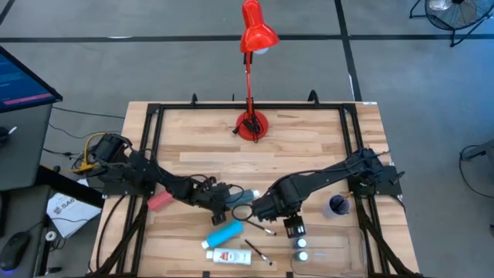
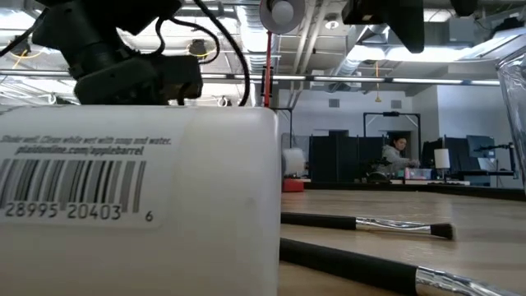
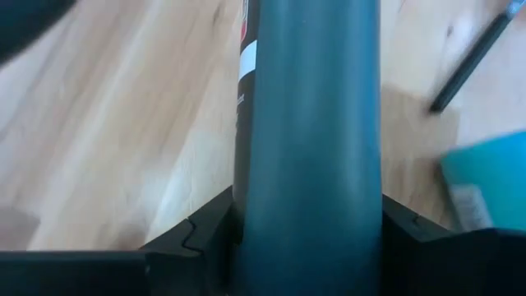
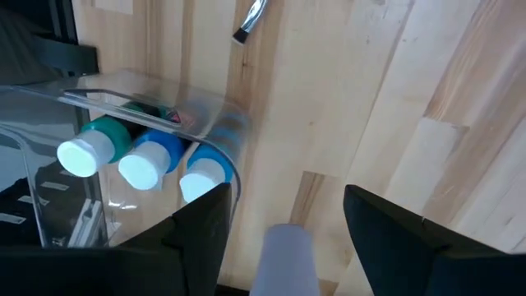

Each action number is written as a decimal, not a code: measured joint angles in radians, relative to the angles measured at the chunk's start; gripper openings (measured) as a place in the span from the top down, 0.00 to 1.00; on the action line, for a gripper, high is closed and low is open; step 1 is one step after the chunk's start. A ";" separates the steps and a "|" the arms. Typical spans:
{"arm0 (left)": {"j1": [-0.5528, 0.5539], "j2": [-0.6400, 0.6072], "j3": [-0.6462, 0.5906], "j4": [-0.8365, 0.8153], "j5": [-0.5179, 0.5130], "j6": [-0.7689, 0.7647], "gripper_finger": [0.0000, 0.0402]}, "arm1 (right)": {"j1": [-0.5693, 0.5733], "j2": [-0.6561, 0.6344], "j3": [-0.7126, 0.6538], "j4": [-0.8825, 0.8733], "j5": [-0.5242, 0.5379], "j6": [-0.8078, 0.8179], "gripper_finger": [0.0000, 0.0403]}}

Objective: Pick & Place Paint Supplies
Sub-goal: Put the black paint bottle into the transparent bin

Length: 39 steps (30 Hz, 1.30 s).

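1. The left gripper (image 1: 221, 196) is working left of centre, towards the near edge; its fingers (image 3: 193, 247) are closing on both sides of the dark teal tube (image 3: 312, 140), to grasp it
2. The tube is pointing its long axis straight ahead of this claw, rightwards, low over the table (image 1: 309, 147)
3. The right gripper (image 1: 293, 226) is hanging released and empty by the left edge of the clear tray (image 4: 222, 164), where three bottles (image 4: 144, 164) are standing; the left arm is much nearer the tube
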<state>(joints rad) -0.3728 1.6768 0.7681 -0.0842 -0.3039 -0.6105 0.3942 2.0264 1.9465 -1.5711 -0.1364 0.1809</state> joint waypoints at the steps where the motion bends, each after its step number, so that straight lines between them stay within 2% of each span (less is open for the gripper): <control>1: -0.002 0.000 0.000 0.018 -0.010 0.010 0.58 | 0.000 0.000 0.000 0.000 0.000 -0.006 0.43; 13: -0.035 -0.002 0.000 0.279 -0.031 0.215 0.59 | 0.000 0.000 0.000 0.000 0.007 -0.032 0.43; 19: -0.042 0.008 0.002 0.380 0.034 0.270 0.59 | -0.015 0.000 0.000 0.000 0.038 -0.033 0.43; 25: -0.041 0.069 0.002 0.474 0.091 0.276 0.59 | -0.040 0.001 0.001 0.001 0.040 -0.034 0.43; 32: -0.026 0.162 0.012 0.637 0.093 0.293 0.59 | -0.057 0.001 0.001 0.017 0.033 -0.048 0.43; 39: 0.004 0.200 0.075 0.655 0.095 0.354 0.59 | -0.057 0.001 0.001 0.023 0.029 -0.061 0.43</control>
<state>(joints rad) -0.3689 1.8767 0.8429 0.5711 -0.2089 -0.2568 0.3376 2.0274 1.9475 -1.5476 -0.1075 0.1194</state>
